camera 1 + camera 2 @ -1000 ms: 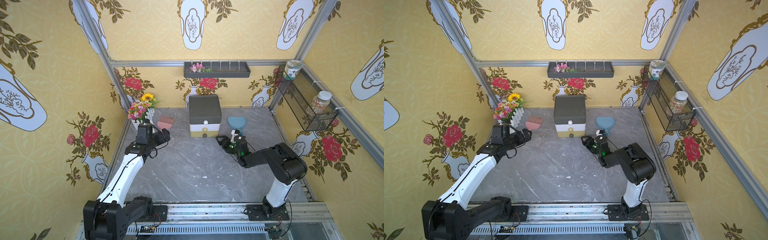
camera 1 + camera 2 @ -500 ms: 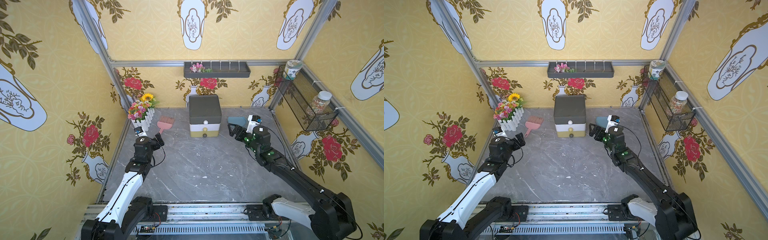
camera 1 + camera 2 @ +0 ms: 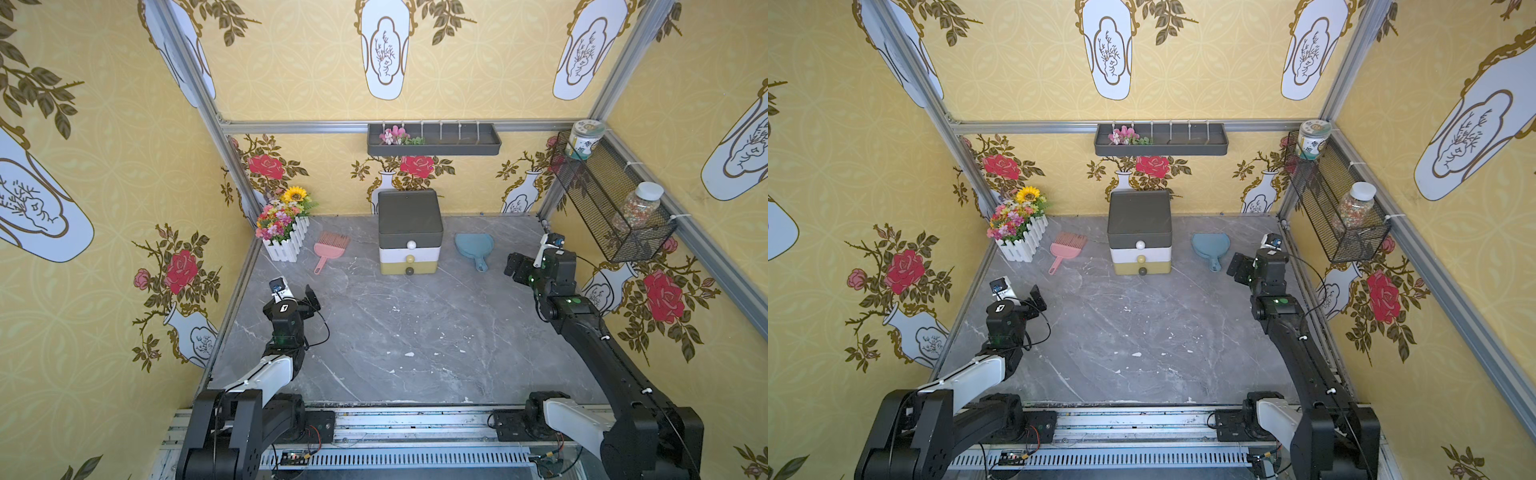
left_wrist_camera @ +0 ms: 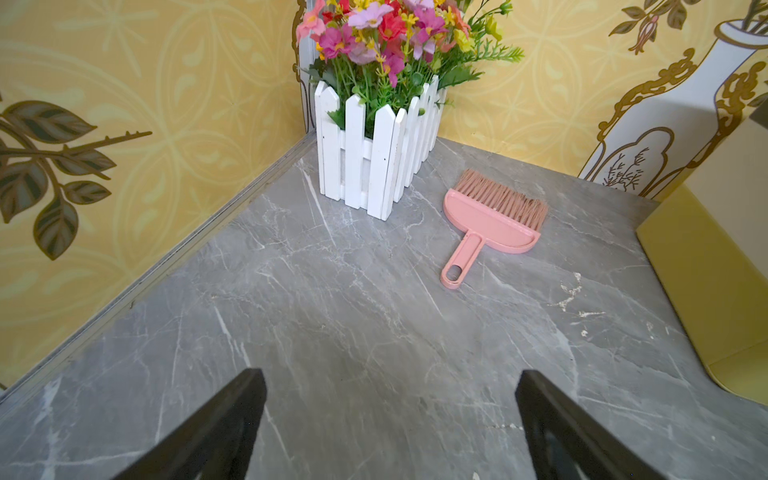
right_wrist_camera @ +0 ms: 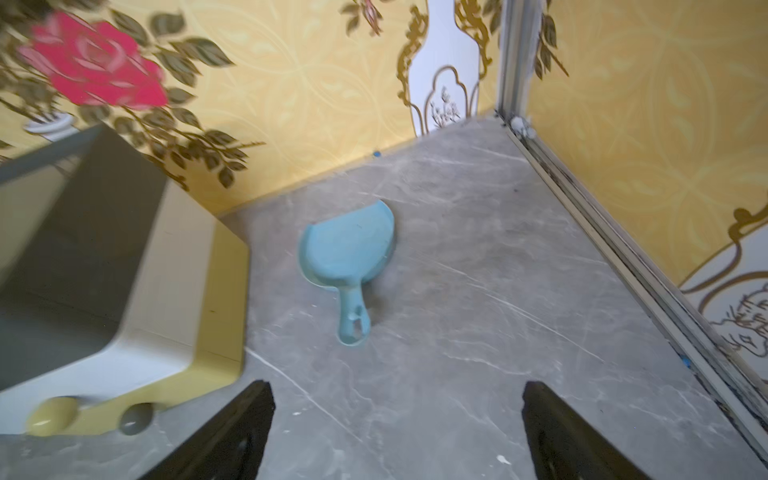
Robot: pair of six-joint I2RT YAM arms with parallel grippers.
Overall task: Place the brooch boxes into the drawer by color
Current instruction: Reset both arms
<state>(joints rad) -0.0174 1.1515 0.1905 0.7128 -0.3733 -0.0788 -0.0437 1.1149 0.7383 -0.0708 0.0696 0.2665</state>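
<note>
Top views: the small three-tier plastic drawer chest (image 3: 409,232) (image 3: 1140,232) (dark grey, white and olive-yellow tiers) stands at the far middle of the grey marble-pattern tabletop (image 3: 407,332), and all three tiers look pushed in. No red, blue or black velvety brooch boxes show anywhere on the table. The left gripper (image 3: 297,293) hovers near-left and the right gripper (image 3: 517,266) is at the right side, both well apart from the chest. The jaws can't be read well from up here. The pink plastic hand brush (image 3: 328,247) lies left of the chest and the blue plastic dustpan (image 3: 473,245) right of it.

Left wrist: the left gripper (image 4: 389,376) has its jaws spread wide with only bare tabletop between them. Ahead are the white picket-fence planter of artificial flowers (image 4: 374,166), the brush and a slice of the chest's olive tier. No boxes.

Right wrist (blurred): the right gripper (image 5: 397,386) also has its jaws wide apart with nothing in them. The chest is at the frame edge, and the yellowish and grey knobs sit flush with its front, so those tiers are closed. The dustpan is ahead. No boxes.

Status, my read: with no boxes out, the drawers shut and both grippers empty and clear, the sorting looks done. The boxes are presumably inside the chest, but I can't confirm that or check colour-per-tier from these views. Nothing visible is left to pick.
</note>
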